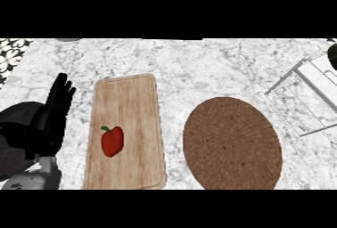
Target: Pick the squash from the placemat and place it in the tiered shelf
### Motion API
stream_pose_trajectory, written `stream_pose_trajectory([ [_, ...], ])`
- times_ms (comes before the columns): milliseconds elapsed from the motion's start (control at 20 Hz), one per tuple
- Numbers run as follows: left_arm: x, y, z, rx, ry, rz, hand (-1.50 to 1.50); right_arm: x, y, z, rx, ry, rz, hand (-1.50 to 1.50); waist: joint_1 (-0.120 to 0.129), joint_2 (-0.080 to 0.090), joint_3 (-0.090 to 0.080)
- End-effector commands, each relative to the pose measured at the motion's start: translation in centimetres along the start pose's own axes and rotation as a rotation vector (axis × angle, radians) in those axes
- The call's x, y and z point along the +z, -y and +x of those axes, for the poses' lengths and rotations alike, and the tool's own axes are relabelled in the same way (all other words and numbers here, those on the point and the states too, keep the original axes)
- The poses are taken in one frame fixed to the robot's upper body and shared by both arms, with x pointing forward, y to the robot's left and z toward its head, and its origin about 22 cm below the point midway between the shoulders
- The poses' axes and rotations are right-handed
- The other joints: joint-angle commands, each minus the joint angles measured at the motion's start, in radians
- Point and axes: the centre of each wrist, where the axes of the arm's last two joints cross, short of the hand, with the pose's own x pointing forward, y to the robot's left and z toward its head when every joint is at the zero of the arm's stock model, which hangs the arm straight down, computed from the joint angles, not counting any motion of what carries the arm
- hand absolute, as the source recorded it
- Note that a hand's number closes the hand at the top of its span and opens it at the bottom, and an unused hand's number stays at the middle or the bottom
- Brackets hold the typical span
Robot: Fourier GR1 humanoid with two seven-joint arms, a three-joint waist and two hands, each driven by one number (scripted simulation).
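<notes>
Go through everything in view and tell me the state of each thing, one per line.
Left hand: open, fingers straight, resting at the left edge.
Red pepper: lying on the cutting board.
Placemat: flat, nothing on it.
Tiered shelf: at the right edge, partly cut off.
Squash: not clearly visible.

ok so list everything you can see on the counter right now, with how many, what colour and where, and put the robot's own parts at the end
cutting board: one, light wood, left of centre on the counter
red bell pepper: one, red with a green stem, on the cutting board's lower left part
placemat: one, brown, oval, right of centre, nothing on it
tiered shelf: one, white and grey, at the right edge, partly out of view
dark object: one, at the top right corner above the shelf, too cut off to name
counter: one, white-grey marble
left hand: one, black, at the left edge, fingers straight and up, resting
right hand: not in view
</notes>
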Motion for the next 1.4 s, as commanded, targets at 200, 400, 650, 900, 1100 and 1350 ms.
stream_pose_trajectory([
  [200,0.4,0.9,0.0,-0.001,-0.007,0.0,0.0,0.4,2.8,0.7,-0.135,0.091,-0.025,-1.5,0.004,0.004,0.001],
  [400,-0.2,-2.4,-0.7,-0.013,0.008,0.006,0.0,-0.2,3.2,1.6,-0.265,0.088,-0.091,-1.5,-0.006,-0.002,-0.001],
  [650,-0.6,0.0,1.5,0.001,0.024,-0.003,0.0,3.1,9.2,2.4,-0.269,0.017,-0.216,-1.5,0.003,0.005,0.002],
  [900,0.5,-0.3,0.4,-0.001,0.013,-0.003,0.0,8.2,13.5,1.4,-0.279,-0.108,-0.28,-1.5,0.006,0.006,0.003],
  [1100,-0.4,0.2,0.6,0.012,0.014,-0.011,0.0,11.2,15.8,1.2,-0.28,-0.124,-0.291,-1.5,0.002,0.013,0.006],
  [1350,-0.1,0.2,-0.2,0.012,0.019,0.009,0.0,13.8,17.4,1.0,-0.308,-0.088,-0.266,-1.5,-0.004,0.016,0.009],
])
